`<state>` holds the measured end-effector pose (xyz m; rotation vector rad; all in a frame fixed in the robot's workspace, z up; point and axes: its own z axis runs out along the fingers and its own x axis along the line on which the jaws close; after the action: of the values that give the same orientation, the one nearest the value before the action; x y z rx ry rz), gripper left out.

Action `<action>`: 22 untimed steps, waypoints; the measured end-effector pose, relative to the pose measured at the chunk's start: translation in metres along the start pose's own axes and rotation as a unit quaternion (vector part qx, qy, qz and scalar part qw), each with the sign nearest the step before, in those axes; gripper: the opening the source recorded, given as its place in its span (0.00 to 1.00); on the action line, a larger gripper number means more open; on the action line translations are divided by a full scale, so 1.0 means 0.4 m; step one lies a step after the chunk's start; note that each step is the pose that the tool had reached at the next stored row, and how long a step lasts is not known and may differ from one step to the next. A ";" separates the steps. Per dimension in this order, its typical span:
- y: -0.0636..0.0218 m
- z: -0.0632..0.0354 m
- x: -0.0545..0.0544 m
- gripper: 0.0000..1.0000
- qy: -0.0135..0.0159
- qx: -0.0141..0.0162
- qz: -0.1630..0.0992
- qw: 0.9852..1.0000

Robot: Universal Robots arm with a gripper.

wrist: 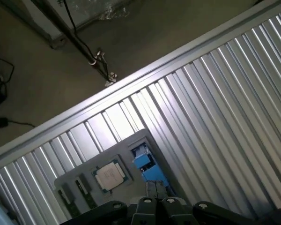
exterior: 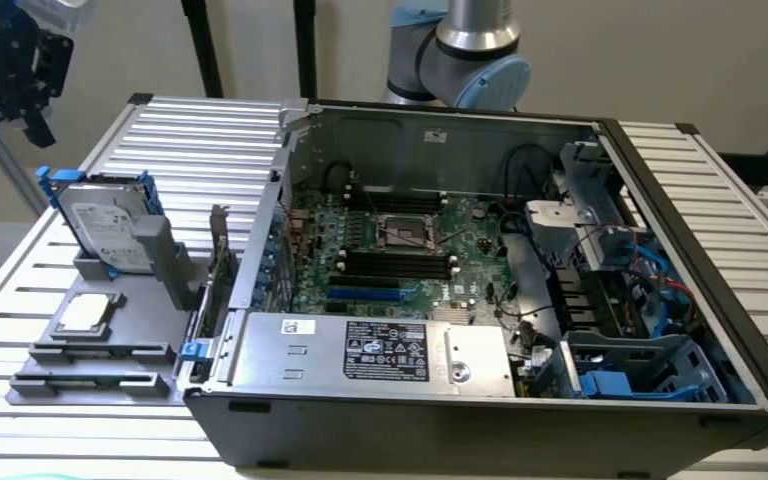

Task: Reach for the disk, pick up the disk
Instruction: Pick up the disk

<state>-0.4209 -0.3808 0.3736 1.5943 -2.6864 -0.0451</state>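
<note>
The disk (exterior: pixel 101 228), a silver-grey hard drive with a white label in a bright blue bracket, stands on edge in a grey holder (exterior: pixel 117 345) at the exterior view's left, beside the open computer case. My gripper (exterior: pixel 27 100) hangs high above and beyond it, well apart from it. From the wrist I look down on the disk's blue bracket (wrist: pixel 147 166), edge-on just past my gripper (wrist: pixel 154 190), whose fingertips (wrist: pixel 150 190) are pressed together with nothing between them.
A small square processor chip (exterior: pixel 87 312) (wrist: pixel 111 176) lies flat in the grey holder in front of the disk. The open computer case (exterior: pixel 491 250) fills the middle of the ribbed metal table (exterior: pixel 184 130). Black stand poles (exterior: pixel 204 45) rise behind.
</note>
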 end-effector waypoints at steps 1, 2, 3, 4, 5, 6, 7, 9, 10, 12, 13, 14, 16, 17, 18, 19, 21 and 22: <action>0.000 0.000 0.000 0.11 0.000 0.000 -0.008 1.000; -0.001 0.000 -0.001 0.11 0.000 0.000 -0.014 1.000; -0.001 0.000 -0.001 0.11 0.000 0.000 -0.021 1.000; -0.002 0.000 -0.001 0.11 0.001 0.000 -0.027 1.000; -0.003 0.000 -0.002 0.11 0.001 0.000 -0.033 0.999; -0.004 0.000 -0.002 0.11 0.001 0.000 -0.040 0.999; -0.004 0.000 -0.002 0.11 0.001 0.000 -0.047 0.999; -0.004 0.001 -0.002 0.11 0.001 0.000 -0.063 0.998; -0.005 0.001 -0.002 0.11 0.002 0.000 -0.073 0.997; -0.005 0.002 -0.002 0.11 0.002 0.000 -0.091 0.996; -0.005 0.003 -0.003 0.11 0.003 0.000 -0.100 0.995; -0.005 0.003 -0.003 0.11 0.003 0.000 -0.109 0.994; -0.005 0.004 -0.003 0.11 0.003 0.000 -0.126 0.992; -0.005 0.004 -0.003 0.11 0.004 0.000 -0.133 0.991; -0.005 0.004 -0.003 0.11 0.004 -0.001 -0.140 0.990; -0.006 0.005 -0.003 0.11 0.004 -0.001 -0.147 0.989; -0.007 0.005 -0.004 0.11 0.004 -0.001 -0.159 0.987; -0.008 0.005 -0.004 0.11 0.004 -0.001 -0.165 0.986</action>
<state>-0.4174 -0.3808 0.3716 2.0141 -2.3839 -0.0442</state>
